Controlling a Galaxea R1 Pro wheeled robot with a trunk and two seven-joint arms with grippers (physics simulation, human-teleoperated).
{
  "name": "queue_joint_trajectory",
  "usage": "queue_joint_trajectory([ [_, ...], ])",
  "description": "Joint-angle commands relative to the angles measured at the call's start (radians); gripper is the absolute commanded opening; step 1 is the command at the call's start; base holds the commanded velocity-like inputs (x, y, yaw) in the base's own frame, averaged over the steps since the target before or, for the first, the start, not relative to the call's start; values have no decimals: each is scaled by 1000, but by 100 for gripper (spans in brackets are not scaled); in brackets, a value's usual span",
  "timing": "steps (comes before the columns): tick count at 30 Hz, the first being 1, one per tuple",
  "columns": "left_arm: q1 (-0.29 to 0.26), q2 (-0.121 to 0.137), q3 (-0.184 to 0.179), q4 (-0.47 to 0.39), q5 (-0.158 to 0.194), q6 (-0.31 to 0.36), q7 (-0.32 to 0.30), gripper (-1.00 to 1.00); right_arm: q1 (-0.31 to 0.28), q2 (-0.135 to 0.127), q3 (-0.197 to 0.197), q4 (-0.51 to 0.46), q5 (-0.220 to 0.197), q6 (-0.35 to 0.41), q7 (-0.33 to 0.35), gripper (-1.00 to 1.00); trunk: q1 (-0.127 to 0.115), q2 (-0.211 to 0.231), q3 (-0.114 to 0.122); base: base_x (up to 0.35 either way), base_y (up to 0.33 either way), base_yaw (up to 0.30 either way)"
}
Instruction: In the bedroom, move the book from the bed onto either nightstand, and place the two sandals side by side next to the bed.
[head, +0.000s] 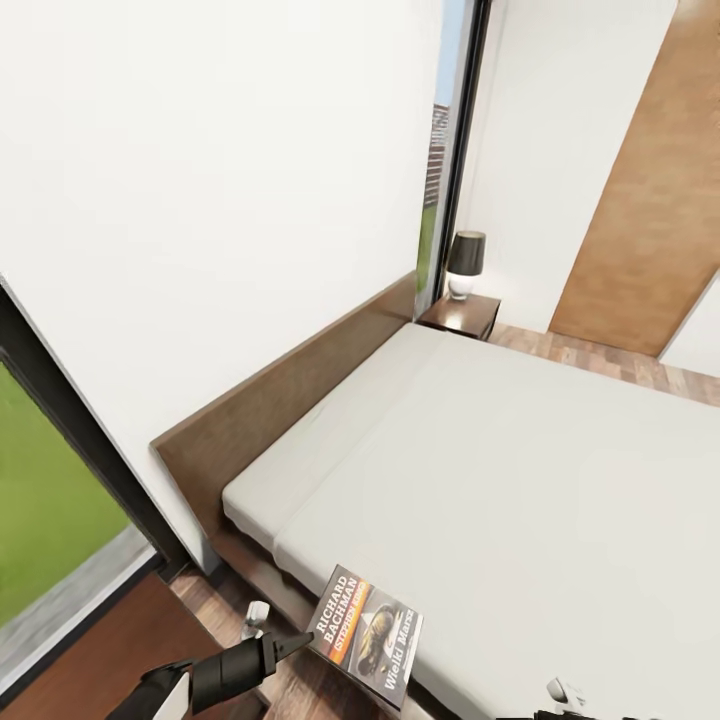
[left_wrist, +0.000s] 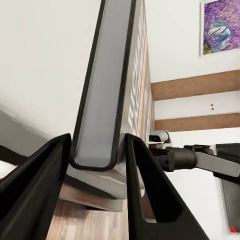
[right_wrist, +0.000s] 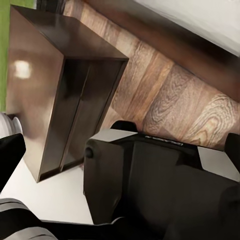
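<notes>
gripping thick black-and-orange paperback book (head: 366, 640) at its edge, left gripper (head: 300, 640) clamped on it, book at corner of pale grey mattress bed (head: 520, 470). keep squeeze firm, lift level, carry to dark brown nightstand (right_wrist: 60, 95). right gripper state: cannot tell.

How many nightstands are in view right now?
2: one nightstand with a lamp at the bed's far side; a dark cabinet in the right wrist view, probably the near one.

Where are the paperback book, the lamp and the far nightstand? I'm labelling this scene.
Black and orange paperback book (head: 366, 624): head view, middle of cover.
Black-shaded lamp with pale base (head: 466, 253): head view, shade.
Small dark brown wooden nightstand (head: 462, 315): head view, glossy top.
</notes>
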Motion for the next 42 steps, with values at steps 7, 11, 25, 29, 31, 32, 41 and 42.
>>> queue_joint_trajectory([
  [7, -1, 0, 2, 0, 2, 10, -3, -100, -1, 0, -9, 1, 7, 7, 3, 100, 0, -1, 10, 0, 0, 0],
  [11, -1, 0, 2, 0, 2, 10, -3, -100, -1, 0, -9, 1, 7, 7, 3, 100, 0, -1, 17, 0, 0, 0],
  [25, -1, 0, 2, 0, 2, 10, -3, -100, -1, 0, -9, 1, 7, 7, 3, 100, 0, -1, 39, 0, 0, 0],
  [29, -1, 0, 2, 0, 2, 10, -3, -100, -1, 0, -9, 1, 7, 7, 3, 100, 0, -1, 46, 0, 0, 0],
  [31, -1, 0, 2, 0, 2, 10, -3, -100, -1, 0, -9, 1, 7, 7, 3, 100, 0, -1, 49, 0, 0, 0],
  [32, -1, 0, 2, 0, 2, 10, -3, -100, -1, 0, -9, 1, 7, 7, 3, 100, 0, -1, 51, 0, 0, 0],
  [41, -1, 0, 2, 0, 2, 10, -3, -100, -1, 0, -9, 1, 7, 7, 3, 100, 0, -1, 65, 0, 0, 0],
  [42, -1, 0, 2, 0, 2, 10, -3, -100, -1, 0, -9, 1, 7, 7, 3, 100, 0, -1, 67, 0, 0, 0],
])
